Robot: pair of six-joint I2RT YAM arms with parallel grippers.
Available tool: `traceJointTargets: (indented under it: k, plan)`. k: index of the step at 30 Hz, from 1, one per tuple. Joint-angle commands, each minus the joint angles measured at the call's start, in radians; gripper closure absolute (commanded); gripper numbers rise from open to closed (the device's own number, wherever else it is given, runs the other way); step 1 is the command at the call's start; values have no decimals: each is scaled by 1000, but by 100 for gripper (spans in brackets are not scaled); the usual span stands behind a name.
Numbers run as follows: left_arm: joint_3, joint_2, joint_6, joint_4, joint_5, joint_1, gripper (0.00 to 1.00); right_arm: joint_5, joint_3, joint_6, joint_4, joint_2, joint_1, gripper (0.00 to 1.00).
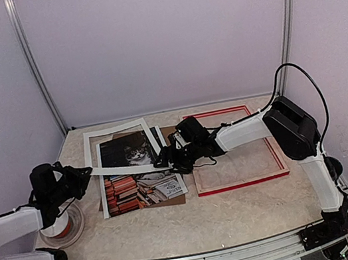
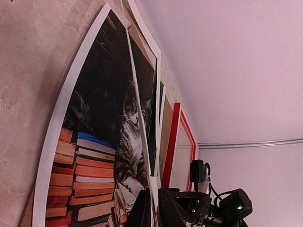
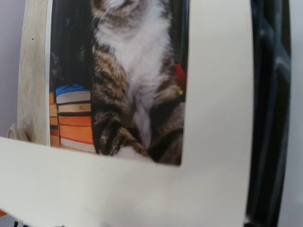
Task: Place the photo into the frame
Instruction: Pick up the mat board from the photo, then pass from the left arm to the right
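The step in hand is judged to be clearing the white mat (image 1: 114, 128) off the photo (image 1: 130, 193), which lies flat under the mat, between the two grippers. The left gripper (image 2: 152, 210) is clamped on the mat's edge, which is tilted up off the print. The right gripper (image 1: 167, 159) is placed at the mat's far side. Next, the mat must be set aside and the photo carried to the frame (image 1: 241, 185), just beyond the right jaws.

The pinch is shown in the left wrist view and from the top. The right wrist view is filled by mat and cat, so the state of the right jaws cannot be told. The frame is seen whole only from the top.
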Motion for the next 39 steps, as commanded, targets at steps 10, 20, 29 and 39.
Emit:
traceJointTargets:
  k: [10,20,29,39]
  plan:
    - [48,-32,6,-14,27,6,100,-131,-131,108,54,-137,-76,21]
    - [74,-73,-67,17,53,12,99,-209,-154,182,143,-124,-93,21]
    - [97,-92,-90,11,60,16,98,-241,-149,219,192,-72,-88,22]
    - [111,-106,-89,-13,67,21,97,-309,-130,298,339,25,-85,22]
